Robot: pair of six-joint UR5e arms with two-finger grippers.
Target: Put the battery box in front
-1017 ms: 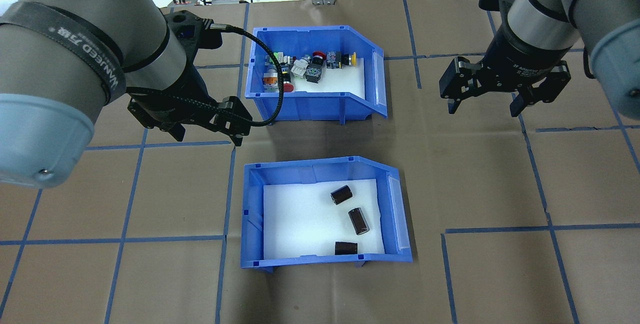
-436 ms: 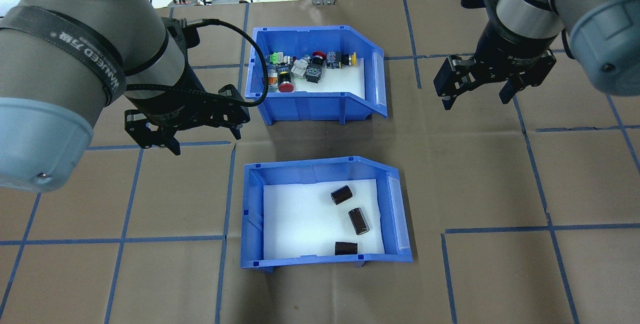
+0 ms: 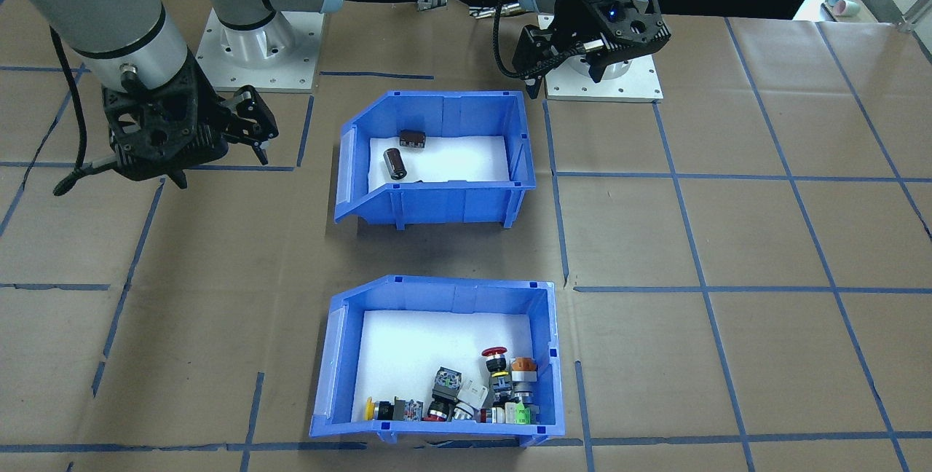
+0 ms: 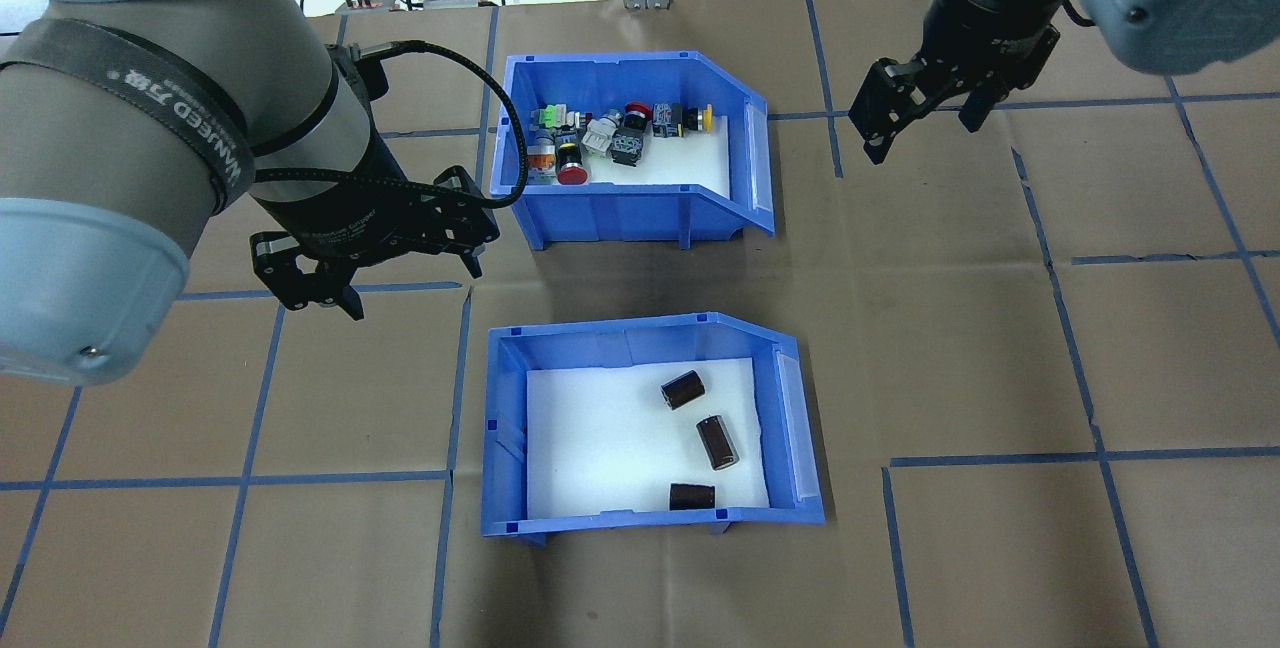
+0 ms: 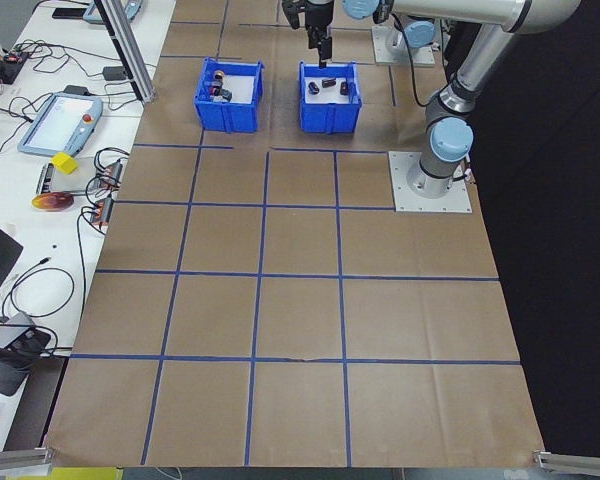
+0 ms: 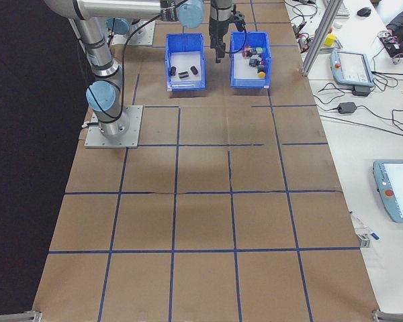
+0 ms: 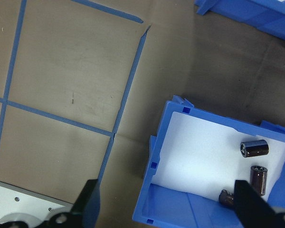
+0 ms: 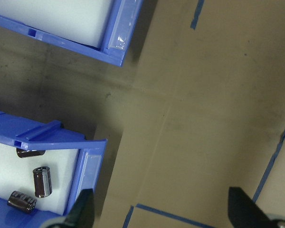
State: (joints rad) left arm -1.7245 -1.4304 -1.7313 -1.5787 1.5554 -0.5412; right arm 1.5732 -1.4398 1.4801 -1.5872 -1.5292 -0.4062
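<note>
Battery box [image 4: 505, 428]: sat nearer the robot, three cells [image 4: 716, 442] inside.
Left gripper [image 4: 405, 283]: fingers spread wide, empty, above table [image 4: 980, 328].
Right gripper [image 4: 925, 136]: fingers spread, empty.

Taped table [image 4: 1000, 348], two blue bins [image 4: 510, 428]

Two blue bins are sitting side by side at the far end of the brown, blue-taped counter [image 6: 208, 201]. The battery box [image 6: 185, 62] is lying nearer the robot's base [image 6: 113, 126], holding dark cells on a white floor. The second bin [image 6: 254, 59] is carrying colourful parts. A dark tool [image 6: 219, 52] is hanging between them; its jaw state cannot be judged. A teach pendant [image 6: 352, 67] is resting beside cables.
</note>
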